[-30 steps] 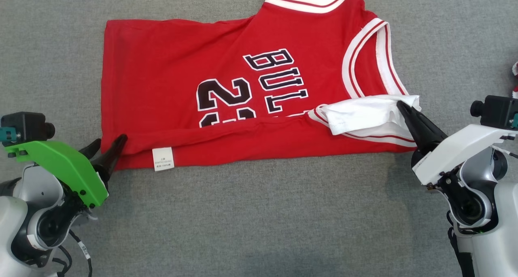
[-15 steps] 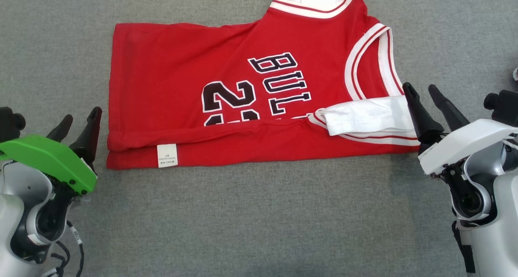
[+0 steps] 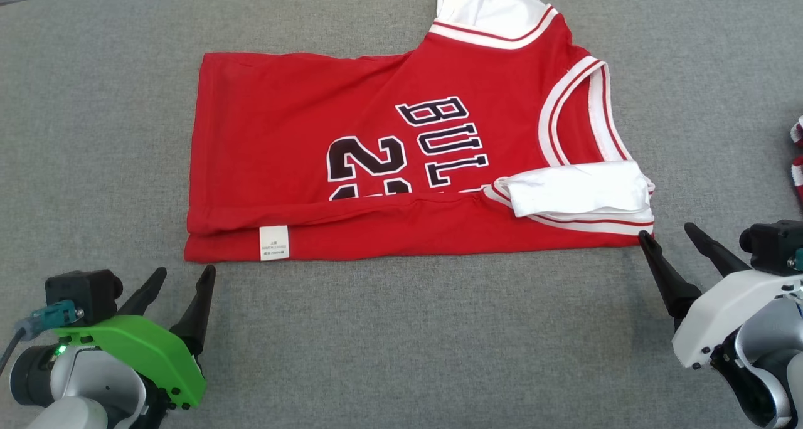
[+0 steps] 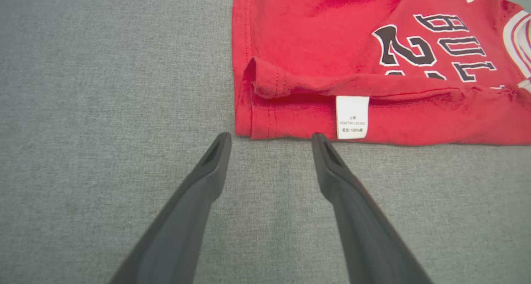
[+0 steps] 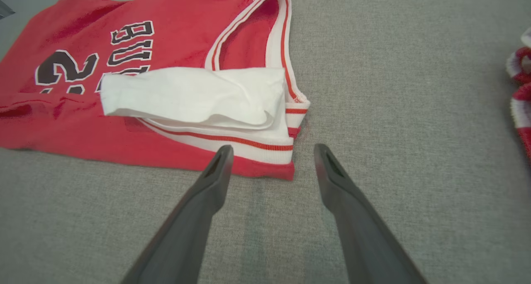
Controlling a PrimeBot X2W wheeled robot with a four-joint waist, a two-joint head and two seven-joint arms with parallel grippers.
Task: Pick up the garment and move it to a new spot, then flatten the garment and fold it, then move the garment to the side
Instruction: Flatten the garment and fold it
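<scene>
jersey: red basketball jersey (image 3: 376,165) lying flat on gray cloth surface (image 3: 401,341), near long edge folded over, hiding lower part of number and lettering
armhole end: white sleeve folded in at right end of the fold
tag: white care label (image 3: 274,243) on folded strip, near left corner
left gripper (image 3: 186,270): jaws spread, empty, tips just short of jersey's near left corner, apart from cloth
right gripper (image 3: 666,231): jaws spread, empty, one fingertip over near right corner, contact unclear
right edge: red-and-white striped item (image 3: 797,165), well apart from jersey
</scene>
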